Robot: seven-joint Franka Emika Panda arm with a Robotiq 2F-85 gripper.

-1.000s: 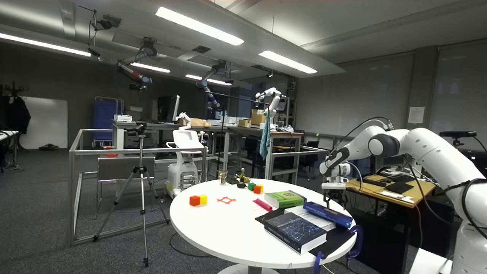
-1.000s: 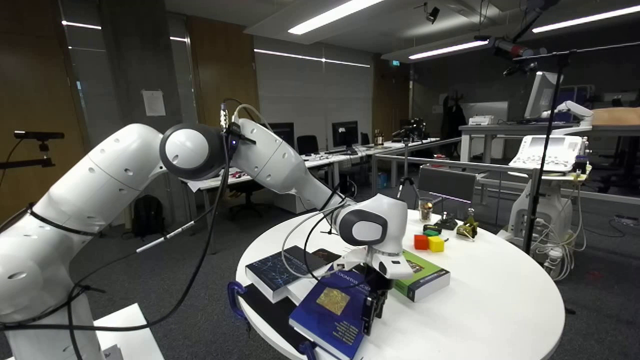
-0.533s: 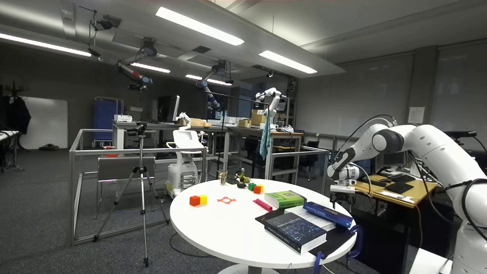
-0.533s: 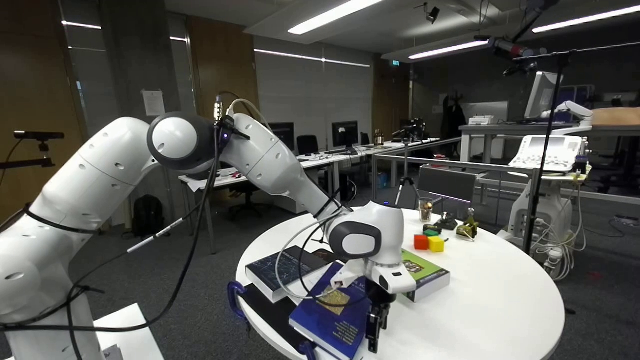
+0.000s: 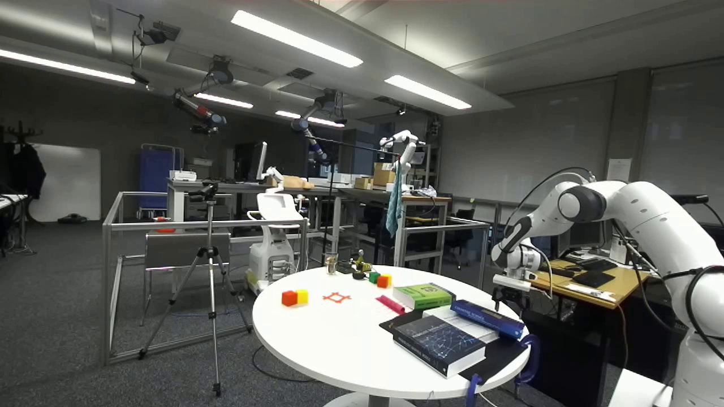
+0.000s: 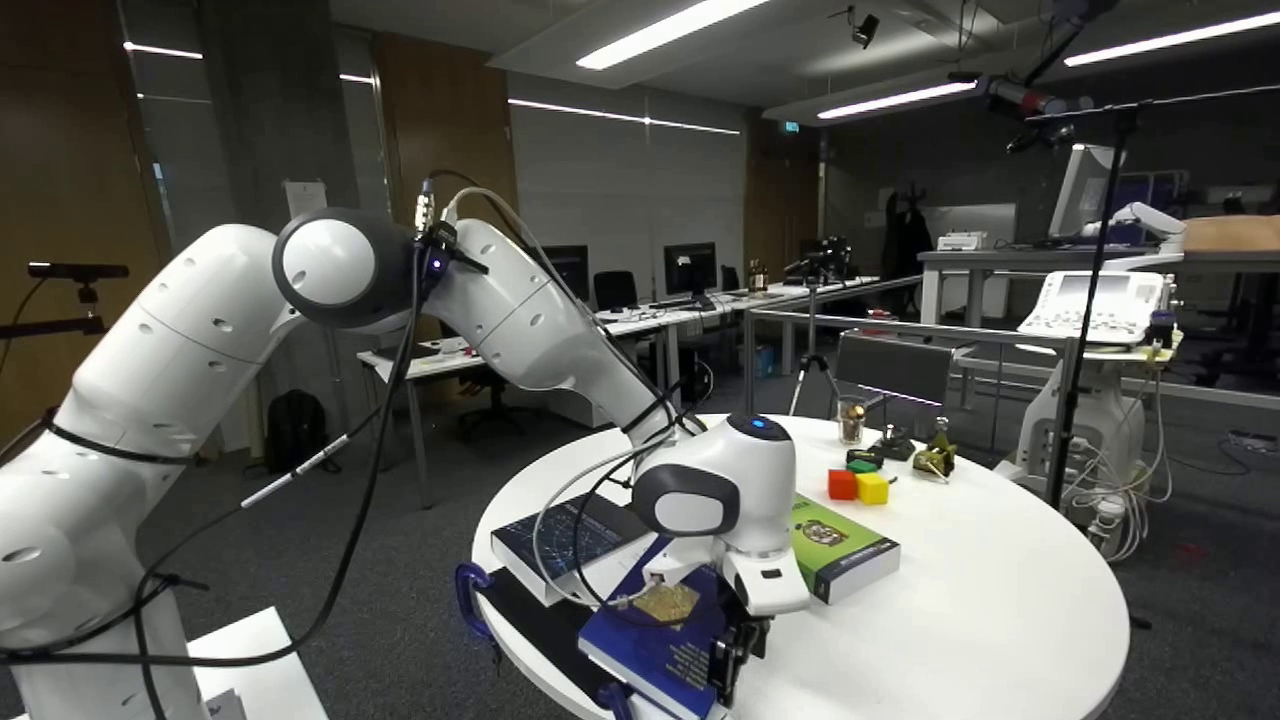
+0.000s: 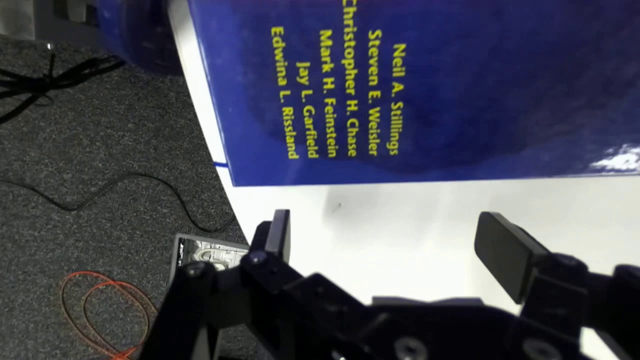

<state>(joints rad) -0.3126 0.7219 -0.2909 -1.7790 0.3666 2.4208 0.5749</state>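
The hand, jaws apart, hangs above the worktop; in the wrist view a blue book lies at its twelve o'clock, bearing yellow names.

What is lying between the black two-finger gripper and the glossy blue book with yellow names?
In the wrist view, only white tabletop with a small dark speck shows between the open gripper and the nearest edge of the blue book.

Robot arms hanging from the ceiling, a tripod and computer monitors are all pointing to a robotics lab.
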